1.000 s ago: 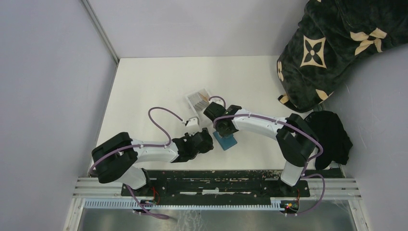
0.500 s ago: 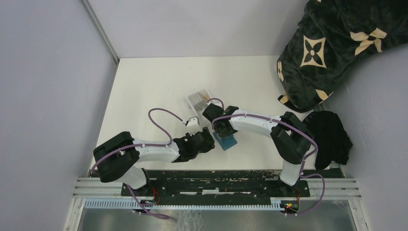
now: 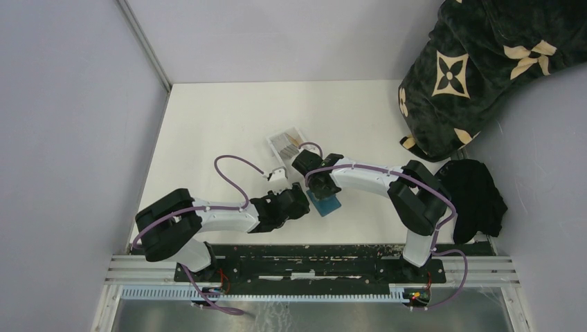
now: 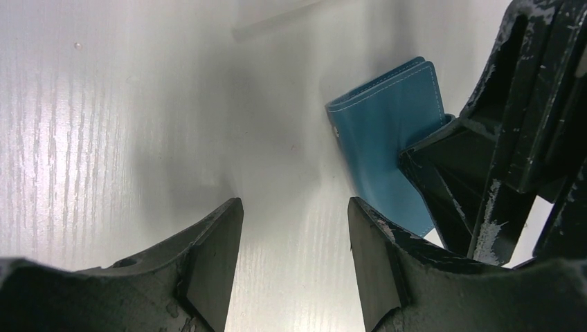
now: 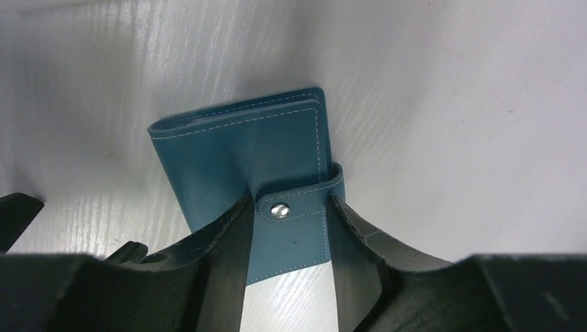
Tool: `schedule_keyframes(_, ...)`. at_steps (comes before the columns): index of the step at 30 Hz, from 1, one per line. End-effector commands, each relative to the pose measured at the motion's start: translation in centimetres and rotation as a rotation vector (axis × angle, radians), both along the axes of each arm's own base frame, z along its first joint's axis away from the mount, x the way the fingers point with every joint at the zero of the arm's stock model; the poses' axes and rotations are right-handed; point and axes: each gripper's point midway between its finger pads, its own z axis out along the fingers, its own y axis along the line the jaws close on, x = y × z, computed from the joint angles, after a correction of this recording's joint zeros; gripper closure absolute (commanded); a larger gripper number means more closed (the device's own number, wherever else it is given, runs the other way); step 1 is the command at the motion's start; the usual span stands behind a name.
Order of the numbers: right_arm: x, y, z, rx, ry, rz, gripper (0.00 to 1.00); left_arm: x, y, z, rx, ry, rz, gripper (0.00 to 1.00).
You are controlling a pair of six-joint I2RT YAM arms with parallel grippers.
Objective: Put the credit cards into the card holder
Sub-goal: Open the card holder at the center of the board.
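Note:
The card holder is a teal wallet lying flat on the white table, its snap tab fastened. My right gripper comes down on it, open. Its two fingers stand on either side of the tab, close to its edges. The left wrist view shows the wallet with the right gripper's black fingers on its right part. My left gripper is open over bare table just left of the wallet, holding nothing. The credit cards lie in a clear tray behind the grippers.
The clear plastic tray sits just beyond both grippers. A black blanket with a cream pattern fills the far right corner, and a black cloth lies at the table's right edge. A grey wall runs along the left.
The right arm has come down a little over the wallet and its jaws have narrowed slightly. The left arm has hardly moved.

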Motion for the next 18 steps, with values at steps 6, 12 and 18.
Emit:
schedule_keyframes(6,-2.7,-2.7,-2.7,-0.072,0.13,-0.015,0.65,1.0,-0.9,1.3,-0.013,-0.027,0.022,0.34)
schedule_keyframes(12,-3.0,-2.9,-2.3,-0.053,0.144,-0.033,0.73,1.4,-1.5,1.8,-0.004,-0.048,0.015,0.33)
schedule_keyframes(18,-3.2,-3.1,-1.7,-0.021,0.16,-0.058,0.79,1.8,-2.0,2.0,0.002,-0.058,0.011,0.32)
